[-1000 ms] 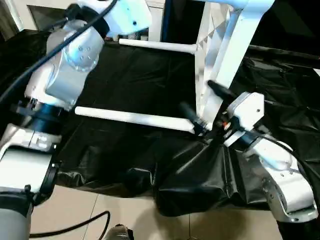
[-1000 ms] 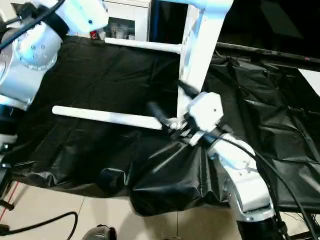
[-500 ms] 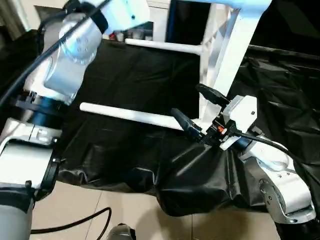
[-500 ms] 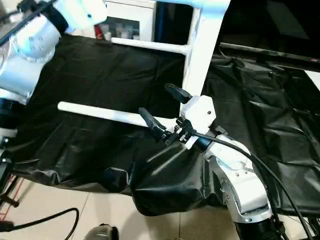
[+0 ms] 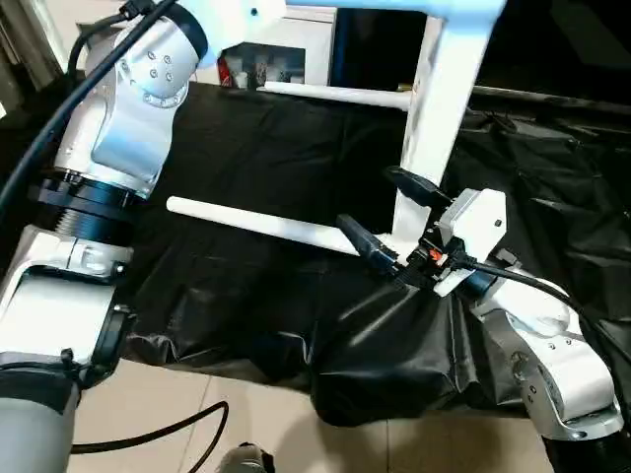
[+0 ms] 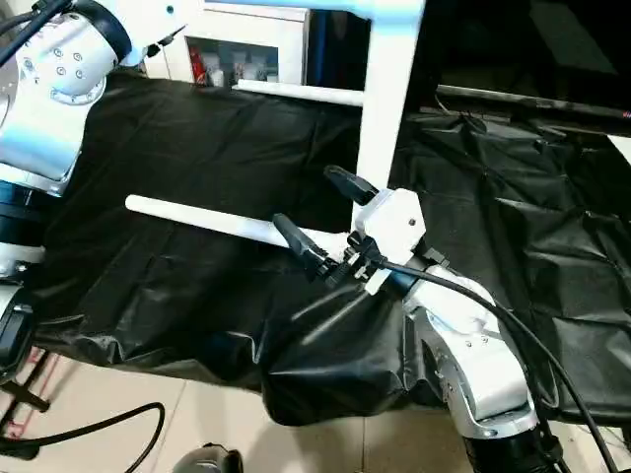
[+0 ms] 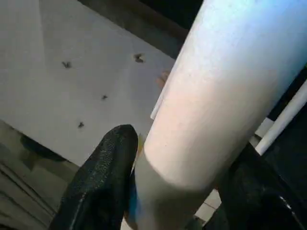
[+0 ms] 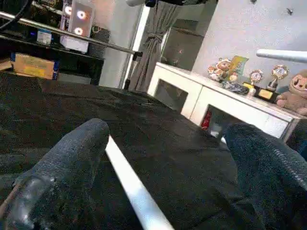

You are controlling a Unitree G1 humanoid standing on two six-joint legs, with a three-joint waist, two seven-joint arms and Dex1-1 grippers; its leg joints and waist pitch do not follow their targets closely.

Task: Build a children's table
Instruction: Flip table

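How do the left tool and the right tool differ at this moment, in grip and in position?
The left tool is closed on a thick white table leg; the right tool stands wide open and holds nothing. The left tool is raised high near the top of the scene; the right tool is low, at the base of the table top near a lying leg. Both have two black fingers.

Your right gripper sits wide open beside the near table leg. Tabletop stands on edge on black sheeting.
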